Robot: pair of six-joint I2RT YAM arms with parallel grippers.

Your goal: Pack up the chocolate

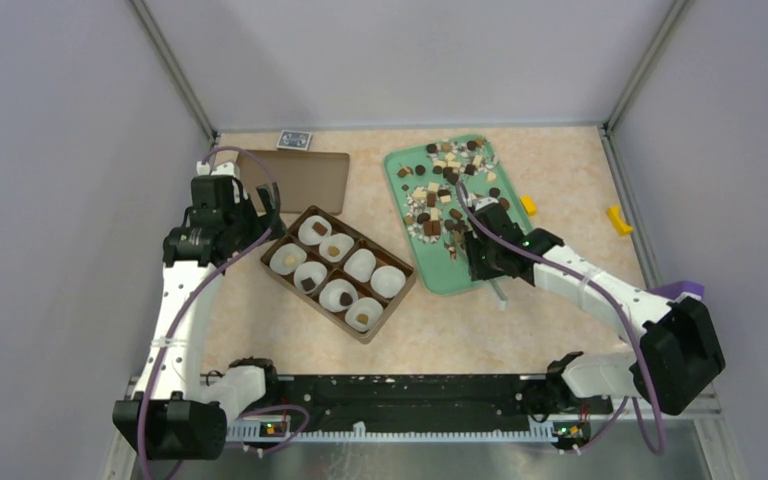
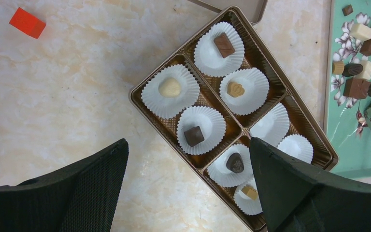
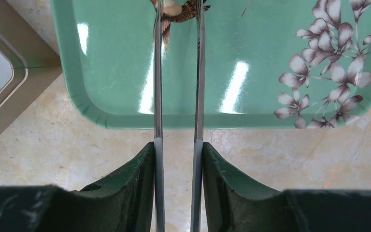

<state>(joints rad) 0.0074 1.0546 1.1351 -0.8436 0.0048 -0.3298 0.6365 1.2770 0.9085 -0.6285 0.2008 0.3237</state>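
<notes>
Top view: the chocolate (image 1: 447,185) lies scattered on the green tray (image 1: 438,272), upper centre-right on the worktop, beside the gold box (image 1: 392,308).

Left wrist view: six pieces sit in the box's paper cups (image 2: 170,92). The left gripper (image 2: 188,142) is spread wide above them.

Right wrist view: the right gripper (image 3: 178,147) clamps metal tongs (image 3: 157,96) at the frame's centre.

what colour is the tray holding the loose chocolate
Mint green tray with a pale flower print; clearest in the right wrist view.
</notes>
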